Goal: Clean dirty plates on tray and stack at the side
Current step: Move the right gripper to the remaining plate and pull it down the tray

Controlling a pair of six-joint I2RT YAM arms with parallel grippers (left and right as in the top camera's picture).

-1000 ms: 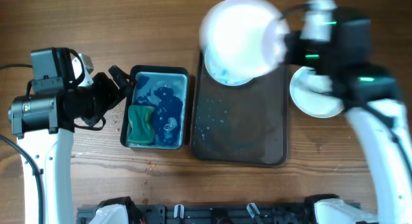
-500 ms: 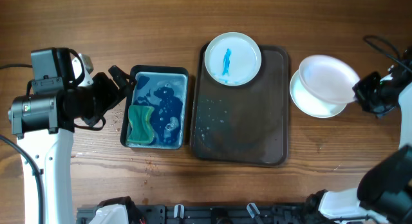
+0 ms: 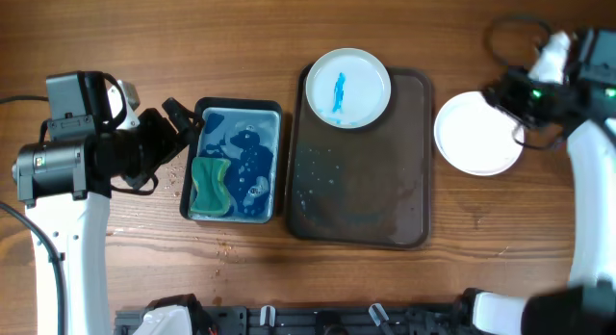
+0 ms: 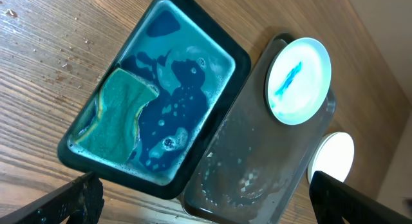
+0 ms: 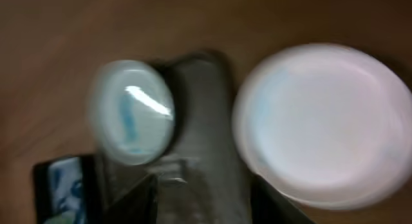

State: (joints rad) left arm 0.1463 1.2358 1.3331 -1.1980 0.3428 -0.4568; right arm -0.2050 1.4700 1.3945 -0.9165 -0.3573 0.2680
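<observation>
Right pincer (image 5: pixel 206 201), released and empty, is moving toward the frame's upper left after adding to the stack of clean round white plates (image 3: pixel 478 134) beside the large dark brown plastic tray (image 3: pixel 361 195), leaving only the blue-streaked white plate (image 3: pixel 347 88) at the tray's upper left awaiting washing.

I see a blue tub (image 3: pixel 239 105) sitting left of centre on the wooden bench (image 3: pixel 192 37), holding murky blue, soapy water. A green sponge (image 3: pixel 208 186) lies in its near left corner. Small wet specks (image 3: pixel 227 250) dot the bench just beside the tub.
</observation>
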